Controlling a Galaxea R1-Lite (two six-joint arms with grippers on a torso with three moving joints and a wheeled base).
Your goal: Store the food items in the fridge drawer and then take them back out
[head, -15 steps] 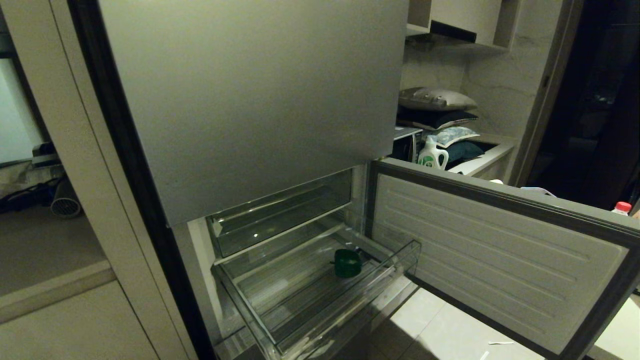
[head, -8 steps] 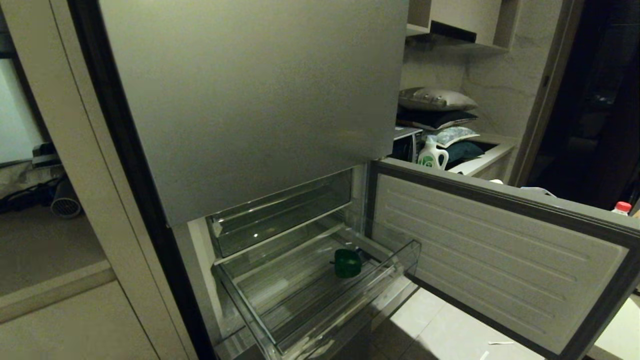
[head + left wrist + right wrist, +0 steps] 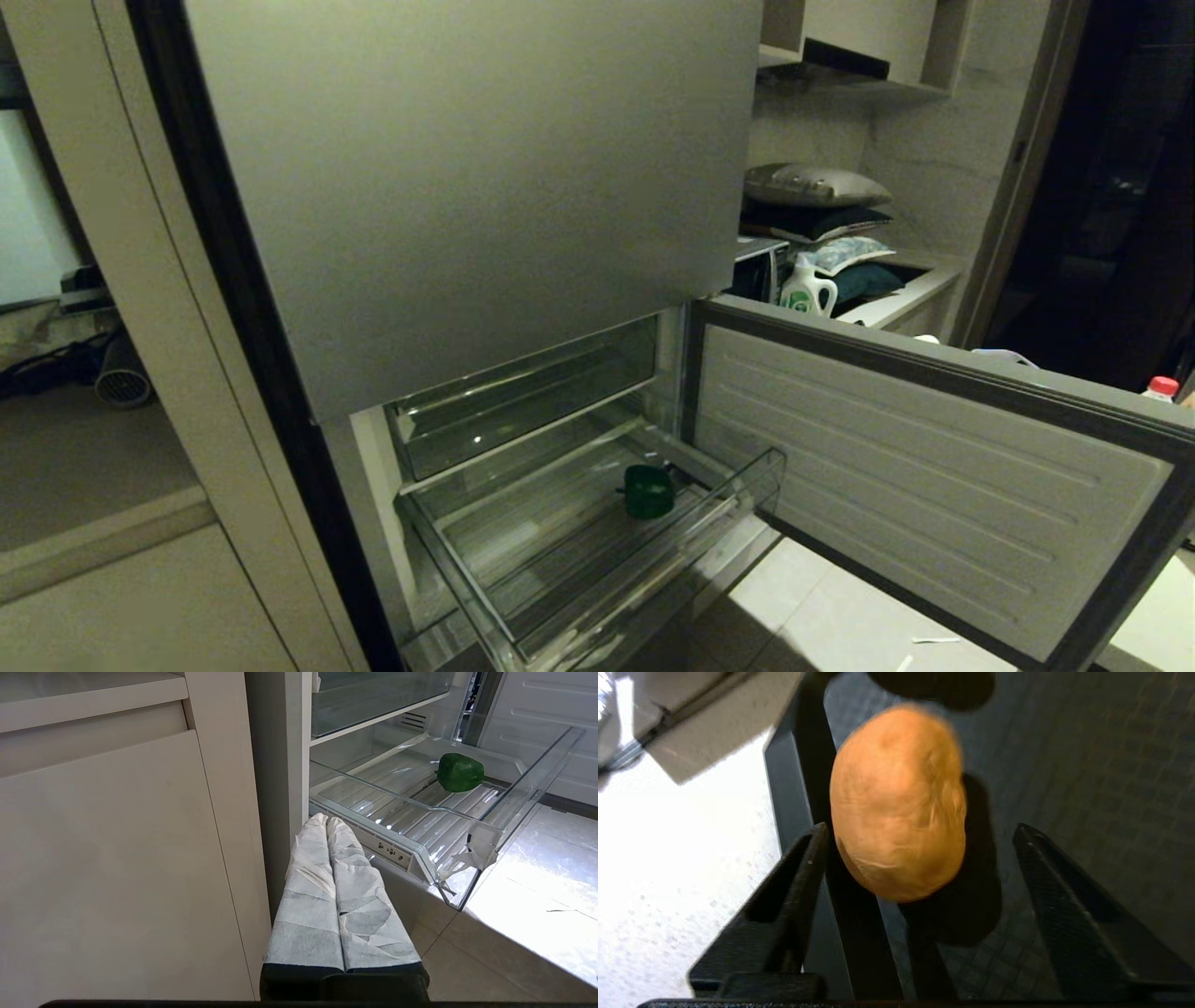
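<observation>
So the big grey top door [image 3: 467, 187] of the fridge fills most of the head view, and under it the lower door [image 3: 934, 485] is swung out to the right with its white ribbed inner face showing. The clear plastic bin [image 3: 747, 485] is pulled out toward the near side, and there's a scrap of white tape [image 3: 472, 851] stuck on its near corner. Inside the bin, toward the far right, sits the dark green item [image 3: 648, 490], alone on the ribbed floor. Further back on the right there's a counter with a white detergent bottle [image 3: 808, 287] and some cushions.

The potato [image 3: 899, 802] is nowhere near the bin: the right wrist view has it over a dark gridded surface, between the spread fingers of the right gripper [image 3: 920, 835], which are released and not touching it on either side.

The left gripper [image 3: 327, 823] hangs low near the fridge's left edge, its wrapped fingers pressed together, clenched on nothing.
</observation>
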